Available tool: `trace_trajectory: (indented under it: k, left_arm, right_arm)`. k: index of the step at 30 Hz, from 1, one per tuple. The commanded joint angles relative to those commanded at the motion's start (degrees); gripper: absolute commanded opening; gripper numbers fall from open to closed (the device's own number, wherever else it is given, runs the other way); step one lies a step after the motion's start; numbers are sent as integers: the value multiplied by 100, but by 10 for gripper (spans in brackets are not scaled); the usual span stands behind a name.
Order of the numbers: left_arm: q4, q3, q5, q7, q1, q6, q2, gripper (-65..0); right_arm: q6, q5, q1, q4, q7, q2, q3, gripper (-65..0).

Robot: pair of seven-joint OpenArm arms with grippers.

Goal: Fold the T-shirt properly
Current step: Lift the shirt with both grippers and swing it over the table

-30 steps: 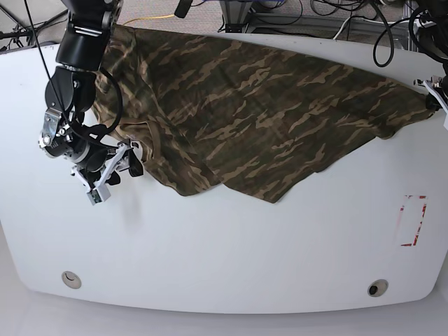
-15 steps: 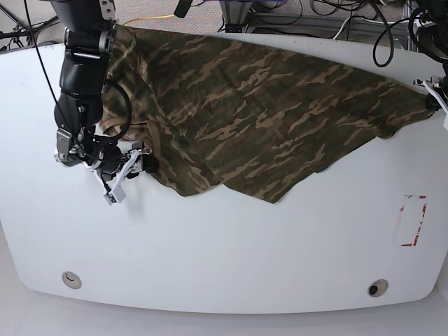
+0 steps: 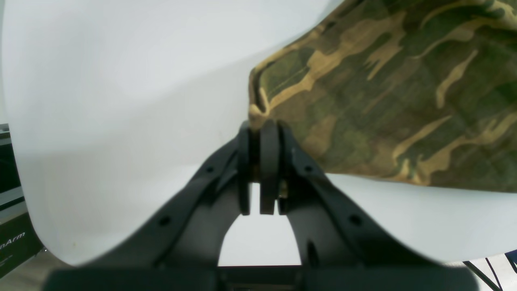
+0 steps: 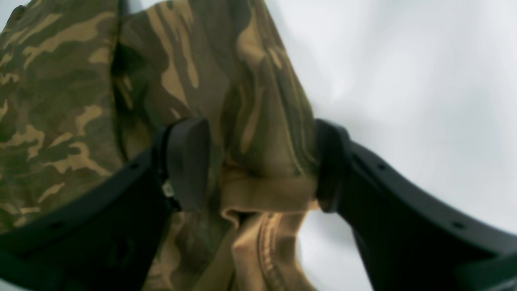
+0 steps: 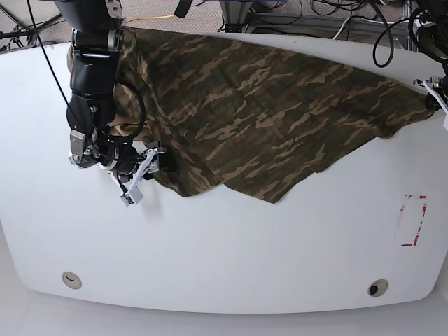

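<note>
The camouflage T-shirt lies spread over the far half of the white table. Its right corner is pinched at the table's right edge by my left gripper. In the left wrist view that gripper is shut on the T-shirt at a corner tip. My right gripper sits at the shirt's lower left edge. In the right wrist view it is open, its fingers straddling a bunched fold of the T-shirt with a tan hem band between them.
A red-outlined rectangle is marked on the table near the right edge. Two round holes sit near the front edge. Cables and equipment lie beyond the far edge.
The right arm has swung rightward in the base view, bringing its gripper from beside the shirt's lower left edge onto the fold. The left arm and the shirt's right corner have stayed put.
</note>
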Motion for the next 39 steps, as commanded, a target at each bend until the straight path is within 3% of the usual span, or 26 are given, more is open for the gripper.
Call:
trace_trajectory:
  k: [2,4,5,9,12,22,31,33,39]
  left_arm:
    - [0,-9,0,-9,0,0,0,-643]
    - [0,-9,0,-18,-79,0,0,-644]
    - [0,-9,9,-18,-158,0,88,-644]
    - [18,-18,9,0,-290,0,220,-644]
    - [44,18,9,9,-457,0,229,-644]
    - [53,18,9,18,-1705,0,229,-644]
    - [53,193,9,18,-3262,0,176,-642]
    - [70,343,9,53,-3710,0,44,-642]
    - [633,369,9,703,-5248,0,-255,-642]
  right_arm:
    - [0,0,0,26,0,0,0,-455]
    - [0,0,18,35,0,35,0,-631]
    - [0,0,26,35,0,44,0,-650]
    - [0,0,35,352,-44,158,0,-650]
    - [0,9,88,800,-334,273,9,-650]
    - [0,9,1213,1433,-1055,668,18,-650]
    - [0,9,3095,1354,-1521,967,-26,-650]
    - [0,9,3701,1204,-1635,1011,-246,-650]
    - [0,79,5319,976,-1705,1275,-879,-650]
